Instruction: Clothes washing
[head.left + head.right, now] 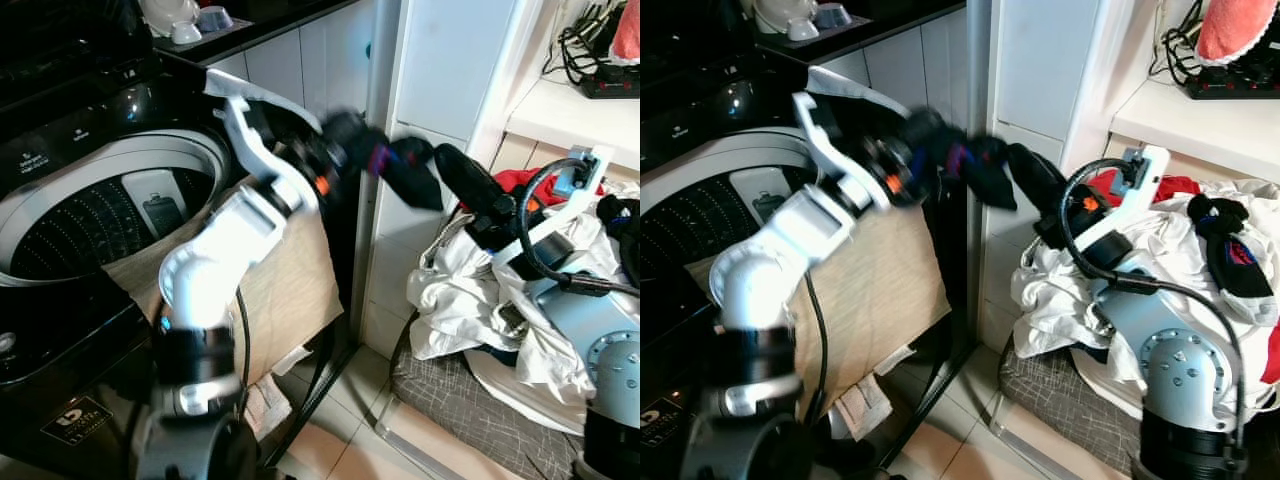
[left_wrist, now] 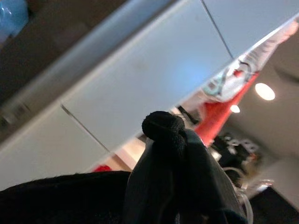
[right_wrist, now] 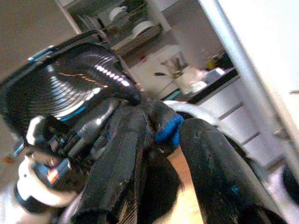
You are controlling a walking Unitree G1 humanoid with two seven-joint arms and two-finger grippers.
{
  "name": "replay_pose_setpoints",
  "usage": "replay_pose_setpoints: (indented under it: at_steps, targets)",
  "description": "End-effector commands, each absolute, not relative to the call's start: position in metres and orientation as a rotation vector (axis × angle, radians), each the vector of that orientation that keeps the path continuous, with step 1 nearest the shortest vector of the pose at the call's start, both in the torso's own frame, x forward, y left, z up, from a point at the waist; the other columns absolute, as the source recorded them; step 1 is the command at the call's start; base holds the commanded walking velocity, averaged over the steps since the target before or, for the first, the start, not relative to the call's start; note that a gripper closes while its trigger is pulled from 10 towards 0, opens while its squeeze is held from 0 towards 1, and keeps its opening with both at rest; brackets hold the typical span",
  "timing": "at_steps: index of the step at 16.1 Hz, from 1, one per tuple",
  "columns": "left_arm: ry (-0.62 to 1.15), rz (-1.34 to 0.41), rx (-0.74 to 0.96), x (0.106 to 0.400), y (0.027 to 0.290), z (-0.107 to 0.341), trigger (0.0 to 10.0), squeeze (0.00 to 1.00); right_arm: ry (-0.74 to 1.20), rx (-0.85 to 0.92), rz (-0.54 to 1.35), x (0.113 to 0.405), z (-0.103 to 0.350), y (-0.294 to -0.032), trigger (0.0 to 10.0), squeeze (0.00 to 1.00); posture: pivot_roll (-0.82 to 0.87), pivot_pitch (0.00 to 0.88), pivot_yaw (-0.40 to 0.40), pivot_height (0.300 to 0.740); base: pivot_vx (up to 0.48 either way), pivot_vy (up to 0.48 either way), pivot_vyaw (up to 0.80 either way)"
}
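A dark garment [image 1: 408, 172] with blue and red patches hangs in the air between my two grippers, in front of the white cabinet. My left gripper [image 1: 345, 145] is raised beside the washing machine's right side and is shut on one end of it; the left wrist view shows a bunched knot of the cloth [image 2: 163, 128] at the fingertips. My right gripper [image 1: 452, 168] reaches in from the right, and its two black fingers [image 3: 121, 154] are open at the garment's blue-patched end [image 3: 167, 129]. The open top-loading washing machine [image 1: 90, 215] stands at the left.
A beige cloth [image 1: 290, 270] drapes over the machine's right edge. A pile of white, red and dark clothes [image 1: 460, 300] lies on a grey checked cushion [image 1: 450, 390] at the right. White cabinet doors [image 1: 440, 60] stand behind; a shelf with cables [image 1: 590, 80] is at the upper right.
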State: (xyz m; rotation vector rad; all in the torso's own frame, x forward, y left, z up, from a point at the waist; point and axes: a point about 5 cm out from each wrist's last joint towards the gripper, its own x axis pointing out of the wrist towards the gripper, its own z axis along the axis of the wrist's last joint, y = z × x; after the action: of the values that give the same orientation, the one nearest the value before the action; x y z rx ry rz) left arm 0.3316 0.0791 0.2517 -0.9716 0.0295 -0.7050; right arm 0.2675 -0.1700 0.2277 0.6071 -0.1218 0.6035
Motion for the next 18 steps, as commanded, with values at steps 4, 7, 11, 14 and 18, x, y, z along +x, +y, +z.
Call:
replay_pose_setpoints:
  at_steps: [4, 7, 11, 14, 18]
  targets:
    - [-0.147, -0.396, -0.53, 0.384, 0.123, 0.289, 0.0, 0.0, -0.182, 0.448, 0.544, 0.257, 0.238, -0.187, 10.0, 0.0, -0.07, 0.0, 0.099, 0.74, 0.0, 0.0, 0.0]
    - [-0.213, -0.005, -0.078, 0.414, 0.174, 0.316, 0.0, 0.0, -0.138, 0.333, 0.549, 0.252, 0.233, -0.179, 10.0, 0.0, -0.07, 0.0, 0.109, 0.74, 0.0, 0.0, 0.0]
    - [-0.138, 0.204, 0.334, 0.423, 0.195, 0.292, 10.0, 0.0, -0.054, 0.108, 0.33, 0.26, 0.214, -0.179, 10.0, 0.0, -0.07, 0.0, 0.125, 0.74, 0.0, 0.0, 0.0]
    - [-0.067, 0.24, 0.351, 0.424, 0.198, 0.271, 10.0, 1.0, -0.089, 0.124, 0.238, 0.26, 0.216, -0.185, 10.0, 0.0, -0.08, 0.0, 0.126, 0.74, 0.0, 0.0, 0.0]
    - [-0.077, 0.304, 0.382, 0.423, 0.202, 0.268, 10.0, 1.0, -0.082, 0.104, 0.234, 0.256, 0.213, -0.182, 10.0, 0.0, -0.09, 0.0, 0.131, 0.74, 0.0, 0.0, 0.0]
